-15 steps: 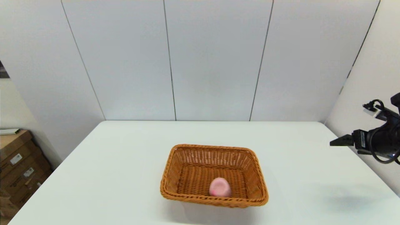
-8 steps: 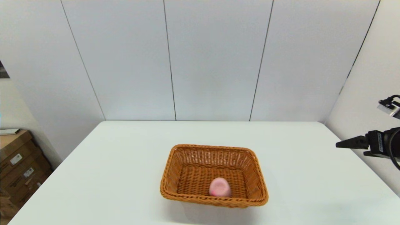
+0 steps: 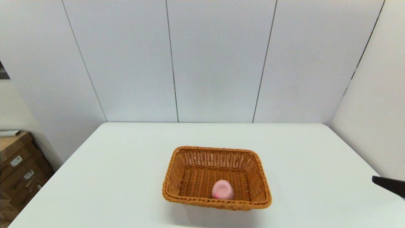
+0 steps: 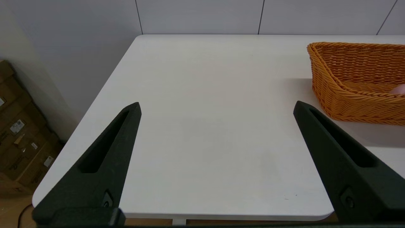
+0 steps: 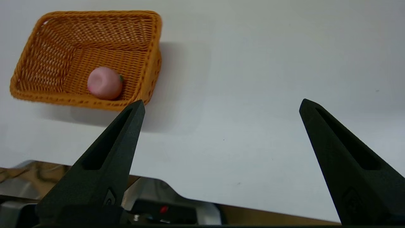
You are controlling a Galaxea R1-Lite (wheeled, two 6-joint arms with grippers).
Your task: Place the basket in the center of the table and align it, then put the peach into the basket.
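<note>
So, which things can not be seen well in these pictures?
- Right gripper: head view shows only a dark tip, cut by the picture's edge.
- Peach: left wrist view shows a sliver, cut by the edge, behind the basket rim.
- Peach's underside: hidden in every view, resting on the basket floor.

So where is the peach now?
In the head view the peach lies inside the basket, near its front wall, slightly right of middle.

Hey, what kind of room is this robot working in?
Probably a lab or test room: a bare white table, plain white panelled walls, and stacked cardboard boxes in the corner.
</note>
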